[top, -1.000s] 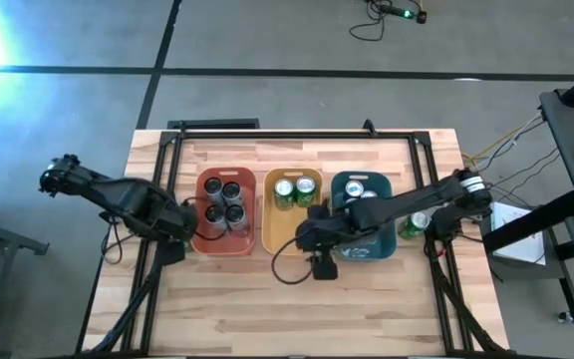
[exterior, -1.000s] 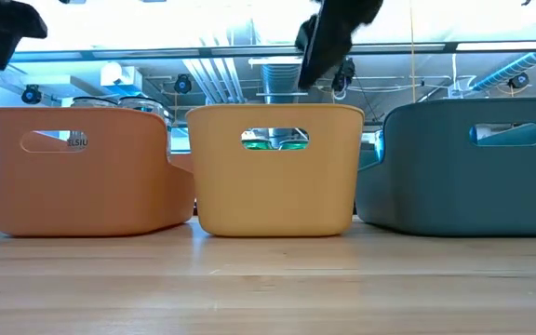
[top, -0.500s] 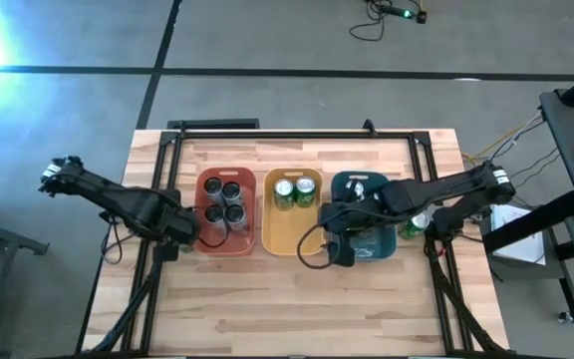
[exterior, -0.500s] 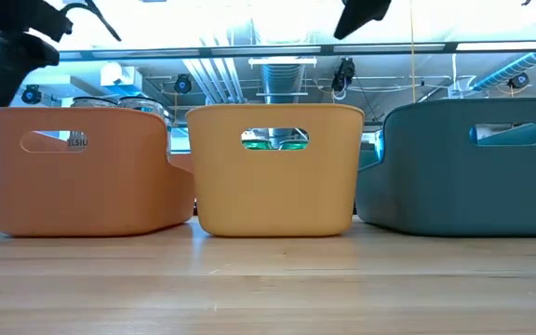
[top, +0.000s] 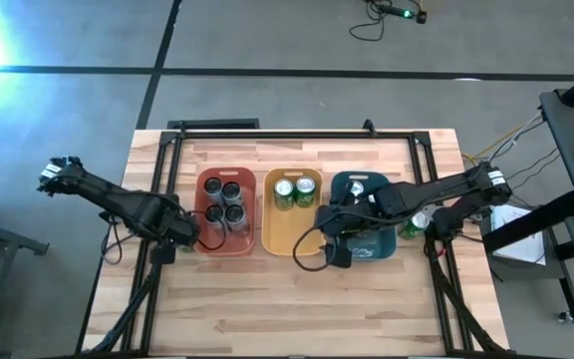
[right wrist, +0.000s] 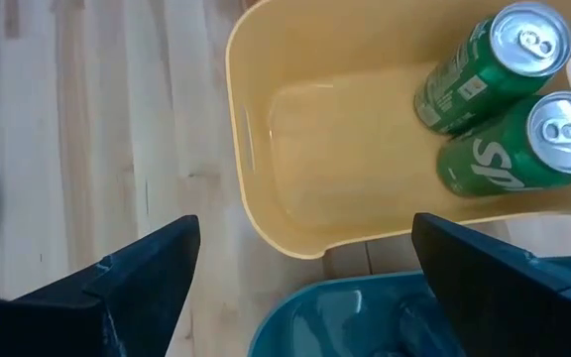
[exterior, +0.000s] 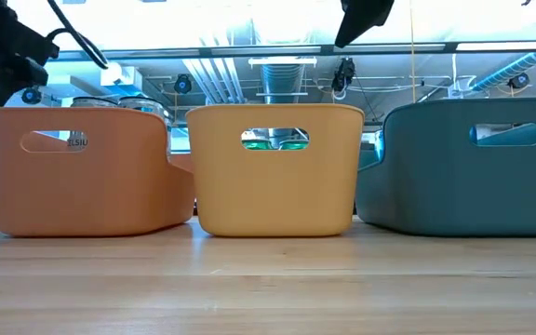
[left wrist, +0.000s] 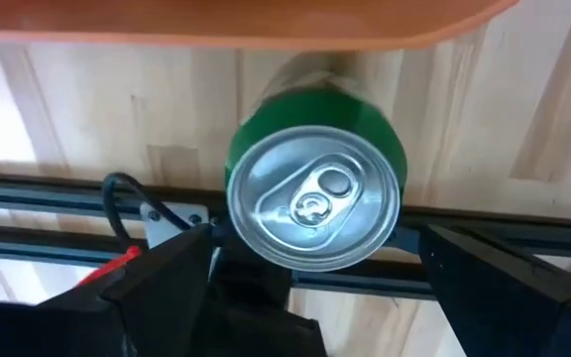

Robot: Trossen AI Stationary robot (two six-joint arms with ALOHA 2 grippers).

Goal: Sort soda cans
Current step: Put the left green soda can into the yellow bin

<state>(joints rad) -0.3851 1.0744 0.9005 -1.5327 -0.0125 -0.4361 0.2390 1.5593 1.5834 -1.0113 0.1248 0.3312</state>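
L gripper (top: pixel 172 242) sits off the 9 o'clock side of the red bin (top: pixel 203 242), at about bin-rim height; its wrist view looks straight down on a green can (left wrist: pixel 314 194) standing upright just beside the bin wall, fingers (left wrist: pixel 167 283) spread wide either side, not touching; judged: lined up for a top-down grasp, since that can is a stray that prob. belongs w/ the other greens.

R gripper (top: pixel 335 251) hangs over the gap btwn the yellow bin (top: pixel 270 239) and teal bin (top: pixel 340 251), at their 6 o'clock ends; fingers (right wrist: pixel 137 278) wide apart, nothing btwn them; judged: free after a drop or on its way to fetch another; cannot tell which.

Sorting is by kind, one bin each, bins in a row so either arm reaches the mid one; red bin holds four dark cans (top: pixel 223 201) packed in a block; yellow holds two green cans (right wrist: pixel 509 114) at its 12 o'clock end, lettering visible on the sides, silver tops w/ pull tabs, rest of bin floor bare; teal holds silver-topped cans (top: pixel 355 188), colour mostly hidden by the arm. One more green can (top: pixel 419 223) stands on the table off the teal bin's 3 o'clock side, partly under the R arm; also unsorted.

Low view: only the green edge of the stray shows at the red bin's far side.
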